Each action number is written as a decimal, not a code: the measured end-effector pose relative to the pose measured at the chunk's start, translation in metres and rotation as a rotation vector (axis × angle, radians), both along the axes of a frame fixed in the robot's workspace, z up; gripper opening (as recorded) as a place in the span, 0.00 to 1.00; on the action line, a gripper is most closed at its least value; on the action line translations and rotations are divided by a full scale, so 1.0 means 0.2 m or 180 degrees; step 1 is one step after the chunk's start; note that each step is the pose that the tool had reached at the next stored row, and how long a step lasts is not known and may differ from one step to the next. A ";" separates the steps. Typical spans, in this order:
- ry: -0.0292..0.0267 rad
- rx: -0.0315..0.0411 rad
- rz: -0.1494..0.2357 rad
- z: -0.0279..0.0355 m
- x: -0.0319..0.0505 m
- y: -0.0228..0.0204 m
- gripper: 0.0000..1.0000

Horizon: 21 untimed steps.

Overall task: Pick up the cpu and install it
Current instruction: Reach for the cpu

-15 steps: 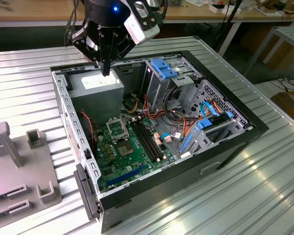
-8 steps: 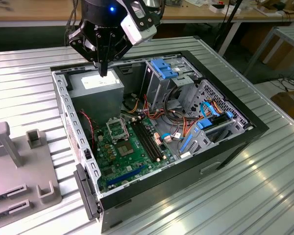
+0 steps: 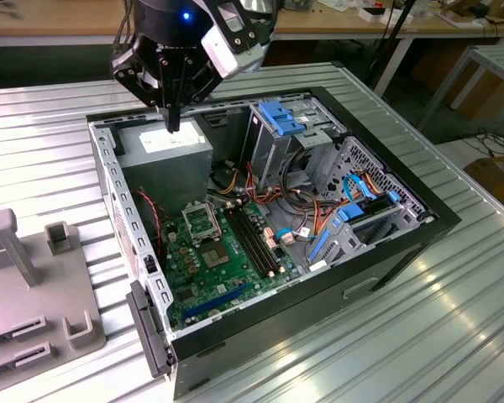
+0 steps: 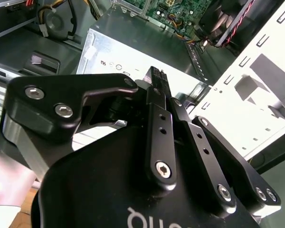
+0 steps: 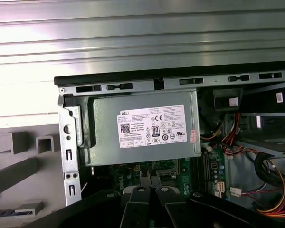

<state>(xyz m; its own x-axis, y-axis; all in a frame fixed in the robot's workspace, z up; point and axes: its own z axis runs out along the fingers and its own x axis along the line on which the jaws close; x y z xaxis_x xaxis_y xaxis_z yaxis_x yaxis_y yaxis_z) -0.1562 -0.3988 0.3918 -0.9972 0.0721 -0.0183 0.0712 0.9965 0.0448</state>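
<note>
My gripper [image 3: 173,124] hangs fingers-down over the far corner of the open computer case [image 3: 420,220], just above the grey power supply [image 3: 170,151]. In the second wrist view the gripper [image 4: 156,76] has its black ribbed pads pressed together, shut, and I see nothing between them. The green motherboard [image 3: 235,273] lies on the case floor below. On it sits the greyish square socket [image 3: 200,221], with its open metal frame raised beside it. The cpu is out of view.
A drive cage with blue latches [image 3: 281,117] and bundles of coloured cables [image 3: 307,206] fill the case toward the exterior view's right. A grey fixture [image 3: 34,290] with upright posts stands on the ribbed metal table [image 3: 454,336] at the exterior view's left.
</note>
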 end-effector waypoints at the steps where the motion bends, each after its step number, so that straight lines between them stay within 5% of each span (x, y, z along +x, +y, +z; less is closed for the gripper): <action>1: 0.0000 0.0000 0.0000 0.000 -0.004 0.000 0.11; 21: 0.0012 0.0000 0.0004 -0.005 -0.070 0.000 0.11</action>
